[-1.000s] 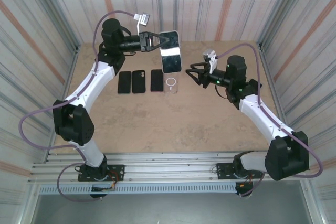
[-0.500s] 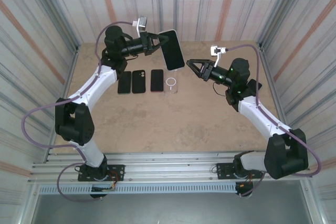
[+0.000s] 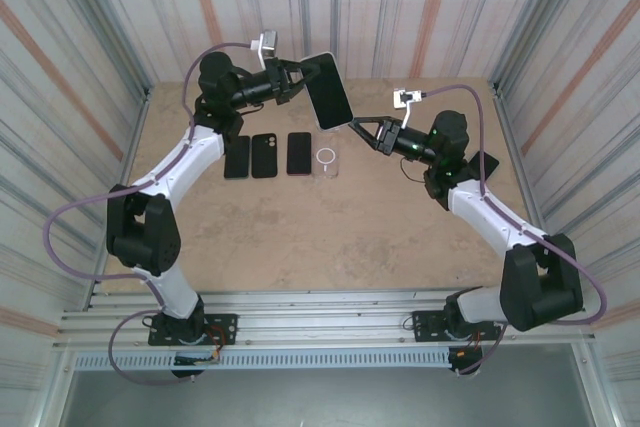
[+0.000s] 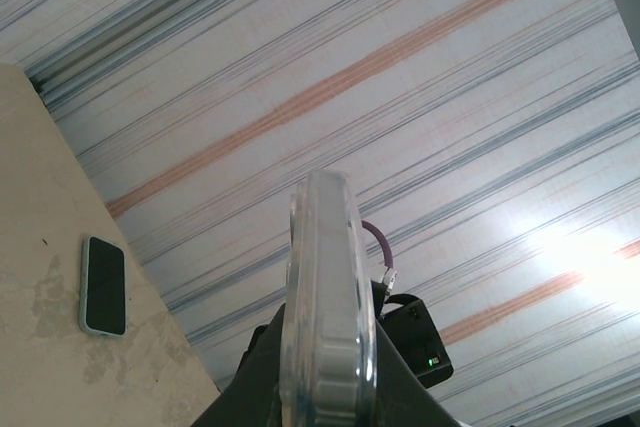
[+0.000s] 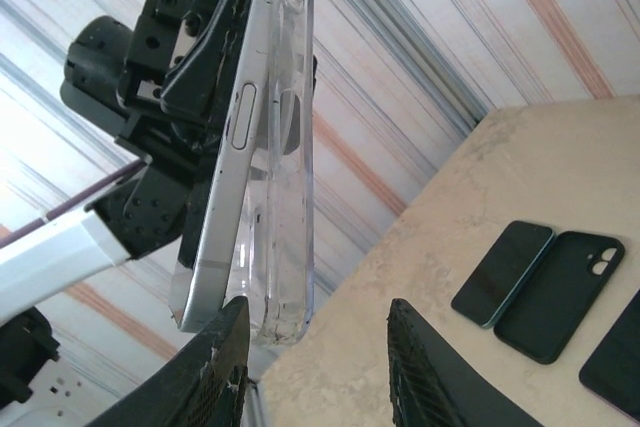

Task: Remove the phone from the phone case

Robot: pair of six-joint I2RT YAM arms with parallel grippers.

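The left pincer is clamped on the partly cased phone, held above the surface at far centre, long axis slanting down to the right; the right pincer, jaws apart, brackets the case at its lower corner.

Phone btm end off-frame, L wrist

You have the phone partly out of its clear case, and the pair is up off the tabletop near the back wall, pinched at one end by the left jaws. From above you see a dark, glossy face with a pale rim, its long axis slanting down to the right. Side on, the phone's silver edge shows, with the transparent shell at its back.
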